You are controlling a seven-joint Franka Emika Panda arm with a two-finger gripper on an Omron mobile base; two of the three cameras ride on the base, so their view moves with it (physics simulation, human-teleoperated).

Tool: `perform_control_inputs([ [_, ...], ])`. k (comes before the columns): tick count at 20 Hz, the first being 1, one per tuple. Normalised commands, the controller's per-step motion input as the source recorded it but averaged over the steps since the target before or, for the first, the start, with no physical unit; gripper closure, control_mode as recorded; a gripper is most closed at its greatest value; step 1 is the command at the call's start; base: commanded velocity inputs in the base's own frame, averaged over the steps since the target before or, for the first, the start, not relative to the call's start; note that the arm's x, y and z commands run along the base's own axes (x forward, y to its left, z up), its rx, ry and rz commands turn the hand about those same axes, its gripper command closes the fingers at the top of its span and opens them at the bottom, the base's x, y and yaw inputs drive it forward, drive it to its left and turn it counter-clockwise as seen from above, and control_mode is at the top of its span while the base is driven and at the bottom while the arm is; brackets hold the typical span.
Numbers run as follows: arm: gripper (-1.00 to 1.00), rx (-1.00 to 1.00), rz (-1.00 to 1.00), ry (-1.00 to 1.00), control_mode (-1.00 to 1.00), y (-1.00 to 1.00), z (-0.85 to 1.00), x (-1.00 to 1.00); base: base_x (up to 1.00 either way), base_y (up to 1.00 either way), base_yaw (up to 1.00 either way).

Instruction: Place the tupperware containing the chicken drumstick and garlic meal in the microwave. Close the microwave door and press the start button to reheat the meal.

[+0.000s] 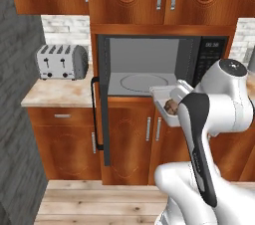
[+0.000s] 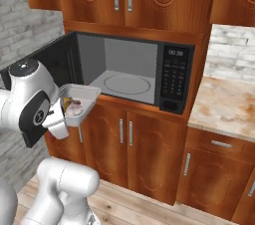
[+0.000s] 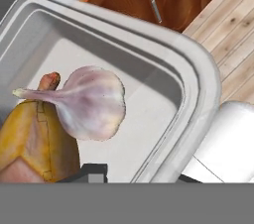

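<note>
In the left base view we see a toaster on the counter, then the door swung wide, edge-on. The tupperware hangs in the air just before the microwave mouth, at the cavity's right front corner. The hand view adds garlic beside the drumstick. The fingers grasp the tupperware's near rim. The cavity stands free, turntable bare.

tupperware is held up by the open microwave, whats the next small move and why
Probably ease the tupperware forward over the sill onto the turntable. The gripper holds it in front of the microwave opening, the door stands wide open, and the food isn't inside yet.
</note>
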Motion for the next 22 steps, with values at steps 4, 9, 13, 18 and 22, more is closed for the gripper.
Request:
perform_control_inputs([
  [4, 1.0, 0.0, -0.04, 0.0, -1.0, -0.29, -0.05, 0.23, 0.0, 0.0, 0.0],
  [9, 1.0, 0.0, 0.01, 0.0, -1.0, -0.12, -0.06, 0.3, 0.0, 0.0, 0.0],
  [13, 1.0, 0.0, 0.0, 0.0, -1.0, -0.21, -0.05, 0.22, 0.0, 0.0, 0.0],
  [18, 1.0, 0.0, 0.0, -0.01, -1.0, -0.17, 0.0, 0.35, 0.0, 0.0, 0.0],
  [22, 1.0, 0.0, 0.01, 0.0, -1.0, -0.02, -0.03, 0.56, 0.0, 0.0, 0.0],
])
